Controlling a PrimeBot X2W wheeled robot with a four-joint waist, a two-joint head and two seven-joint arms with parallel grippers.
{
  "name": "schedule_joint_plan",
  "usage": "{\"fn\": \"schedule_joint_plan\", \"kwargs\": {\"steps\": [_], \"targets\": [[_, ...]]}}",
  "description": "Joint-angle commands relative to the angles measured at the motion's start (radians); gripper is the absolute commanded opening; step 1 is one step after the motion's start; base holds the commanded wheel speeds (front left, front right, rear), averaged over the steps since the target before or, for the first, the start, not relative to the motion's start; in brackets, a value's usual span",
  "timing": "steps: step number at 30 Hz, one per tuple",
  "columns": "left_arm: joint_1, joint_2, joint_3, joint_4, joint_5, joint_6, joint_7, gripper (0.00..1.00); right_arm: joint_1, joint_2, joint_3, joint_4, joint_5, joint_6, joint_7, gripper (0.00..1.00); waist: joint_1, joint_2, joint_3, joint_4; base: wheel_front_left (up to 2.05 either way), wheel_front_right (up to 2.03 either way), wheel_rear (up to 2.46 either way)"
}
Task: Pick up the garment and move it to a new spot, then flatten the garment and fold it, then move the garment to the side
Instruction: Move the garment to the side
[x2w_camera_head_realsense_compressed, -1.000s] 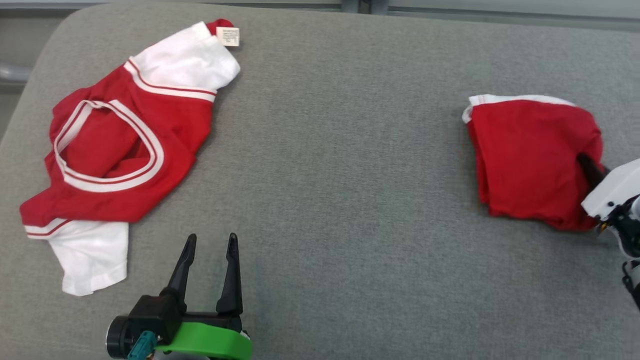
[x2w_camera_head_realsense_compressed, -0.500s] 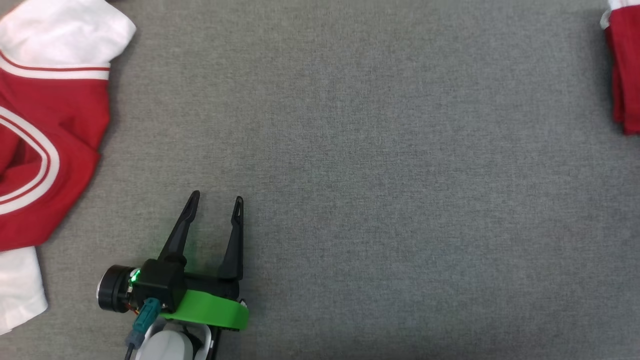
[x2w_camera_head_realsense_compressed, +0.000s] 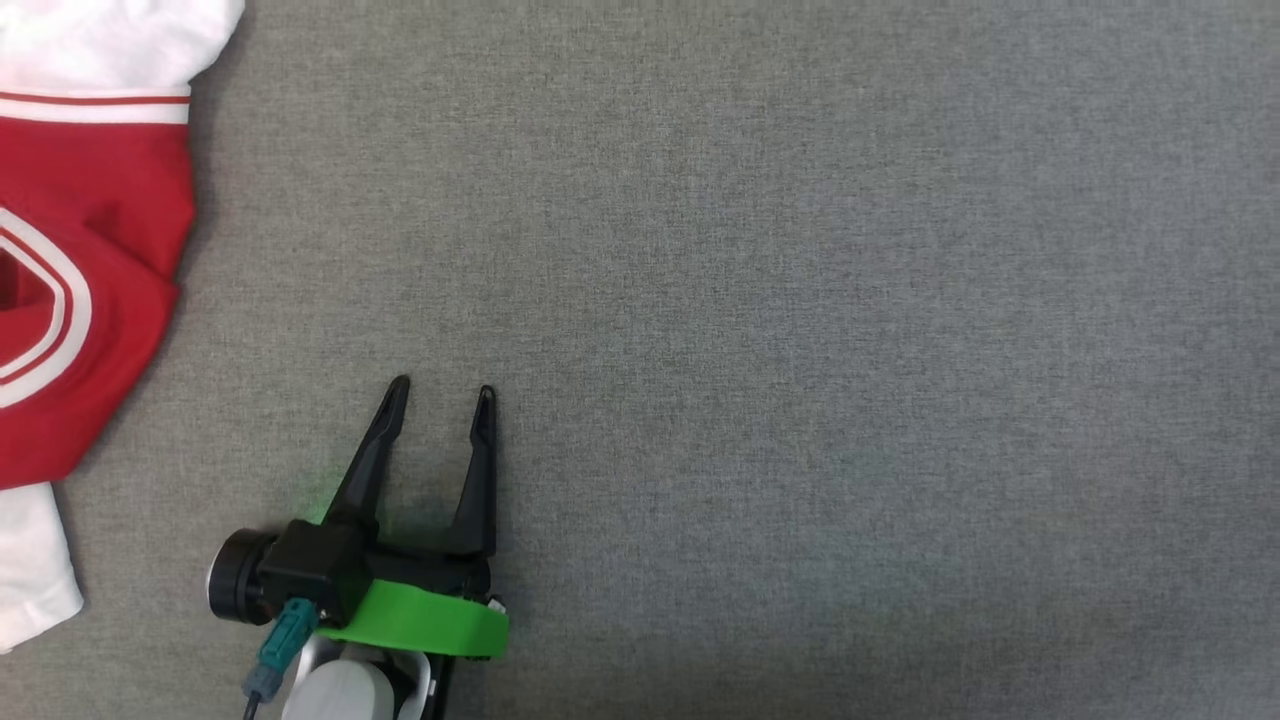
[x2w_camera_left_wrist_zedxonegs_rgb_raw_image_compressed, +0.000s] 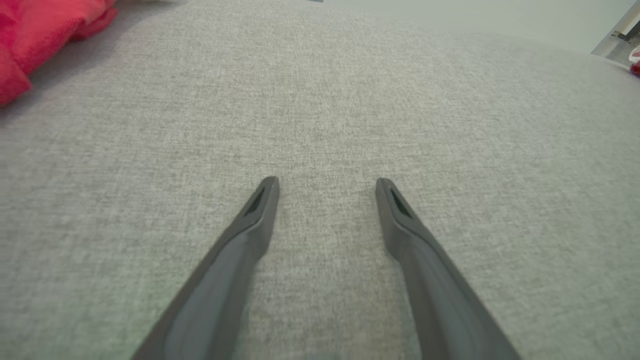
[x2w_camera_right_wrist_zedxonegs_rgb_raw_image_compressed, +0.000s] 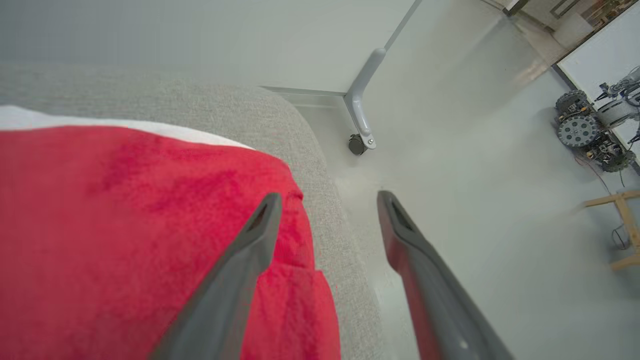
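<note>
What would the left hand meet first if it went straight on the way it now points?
Nothing but bare grey cushion lies ahead of the left hand; the red garment sits off to its left. Height above it is unclear.

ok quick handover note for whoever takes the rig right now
The left gripper has its fingers open and empty, low over the bare grey cushion.
The right gripper has its fingers open, holding nothing, poised over the edge of the red garment.
Things: the red garment lies in layers, looking folded, at the cushion's edge beside the floor. A red and white shirt lies rumpled at the cushion's left.
Done: the fold and the move to the side look finished.
Left: pull the right arm clear; the rumpled shirt is probably next.
</note>
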Motion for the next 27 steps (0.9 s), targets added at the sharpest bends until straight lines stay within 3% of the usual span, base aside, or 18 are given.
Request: {"fn": "schedule_joint_plan", "kwargs": {"steps": [1,5,9,16,21,27], "targets": [[0.009,0.005,0.008,0.019,-0.011,0.013,0.008,1.00,-0.005,0.012,-0.015,-0.009,-0.016,-0.001,-0.042,1.00,-0.0001,-0.0001,-0.041,-0.010,0.00,0.00,0.00],[0.032,0.005,0.023,0.022,-0.030,0.017,0.006,1.00,0.074,0.065,-0.054,-0.064,-0.044,-0.001,-0.207,1.00,-0.0001,-0.0001,-0.150,-0.026,0.00,0.00,0.00],[0.087,0.005,0.057,0.039,-0.036,0.021,0.005,1.00,0.223,0.191,-0.083,-0.171,-0.009,-0.001,-0.336,1.00,-0.0001,-0.0001,-0.285,-0.053,0.00,0.00,0.00],[0.179,0.005,0.117,0.035,-0.045,0.025,0.005,1.00,0.556,0.414,-0.085,-0.481,-0.052,-0.001,-0.365,1.00,-0.0001,-0.0001,-0.442,-0.101,0.00,0.00,0.00],[0.209,0.005,0.151,0.038,-0.036,0.012,0.005,1.00,0.807,0.573,-0.081,-0.689,-0.121,-0.001,-0.365,1.00,-0.0001,-0.0001,-0.515,-0.098,0.00,0.00,0.00],[0.218,0.005,0.172,0.070,-0.018,-0.003,0.005,1.00,0.981,0.681,-0.088,-0.805,-0.192,-0.001,-0.366,1.00,-0.0001,-0.0001,-0.565,-0.076,0.00,0.00,0.00]]}}
